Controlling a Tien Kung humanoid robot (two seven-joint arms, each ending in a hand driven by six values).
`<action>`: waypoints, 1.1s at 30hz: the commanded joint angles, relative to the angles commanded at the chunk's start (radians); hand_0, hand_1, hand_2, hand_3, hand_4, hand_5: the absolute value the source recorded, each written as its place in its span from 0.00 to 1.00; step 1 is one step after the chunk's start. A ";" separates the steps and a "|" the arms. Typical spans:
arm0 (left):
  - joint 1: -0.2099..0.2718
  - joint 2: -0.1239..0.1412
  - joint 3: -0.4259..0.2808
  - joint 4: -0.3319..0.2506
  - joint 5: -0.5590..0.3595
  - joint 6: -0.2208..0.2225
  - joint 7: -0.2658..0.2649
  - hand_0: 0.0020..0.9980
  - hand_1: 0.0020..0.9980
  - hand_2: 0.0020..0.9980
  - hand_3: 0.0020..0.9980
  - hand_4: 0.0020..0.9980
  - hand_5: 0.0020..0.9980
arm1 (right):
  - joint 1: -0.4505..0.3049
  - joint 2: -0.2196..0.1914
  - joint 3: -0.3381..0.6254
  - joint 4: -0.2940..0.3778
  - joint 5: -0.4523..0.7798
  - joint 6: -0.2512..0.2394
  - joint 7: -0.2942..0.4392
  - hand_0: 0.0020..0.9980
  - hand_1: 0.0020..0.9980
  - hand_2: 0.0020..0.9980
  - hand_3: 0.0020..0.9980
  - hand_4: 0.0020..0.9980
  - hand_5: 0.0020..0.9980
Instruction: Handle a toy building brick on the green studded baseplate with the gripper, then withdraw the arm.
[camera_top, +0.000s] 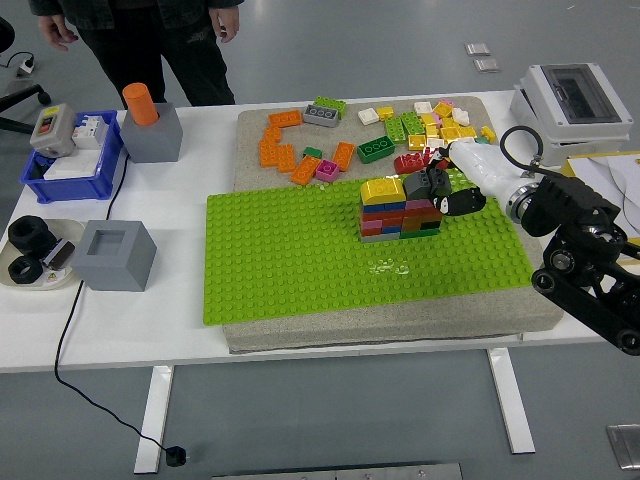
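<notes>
My right hand (447, 190) reached in from the right, its fingers curled onto a dark grey toy brick (417, 184) at the top right of the small multicoloured brick wall (400, 212). That wall stood on the bright green studded baseplate (290, 255), which lay on a grey mat (390, 330) on the white table (120, 320).

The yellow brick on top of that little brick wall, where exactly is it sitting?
In the head view, the yellow brick caps the left end of the stacked wall on the green baseplate, just left of the robot's right hand.
</notes>
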 joint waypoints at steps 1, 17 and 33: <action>0.000 0.000 0.001 0.000 0.000 0.000 -0.001 0.67 0.68 0.71 0.84 1.00 0.96 | 0.001 0.001 0.000 -0.001 0.000 0.000 0.000 0.68 0.75 0.80 0.55 0.63 0.16; -0.002 0.004 0.015 0.000 -0.013 0.004 -0.013 0.67 0.67 0.71 0.84 1.00 0.96 | 0.007 0.001 -0.008 -0.012 0.007 -0.001 0.002 0.68 0.75 0.80 0.59 0.64 0.16; -0.002 0.006 0.028 0.000 -0.021 0.008 -0.026 0.66 0.67 0.71 0.84 1.00 0.97 | 0.008 0.002 -0.017 -0.021 0.012 -0.003 0.004 0.68 0.76 0.81 0.64 0.64 0.16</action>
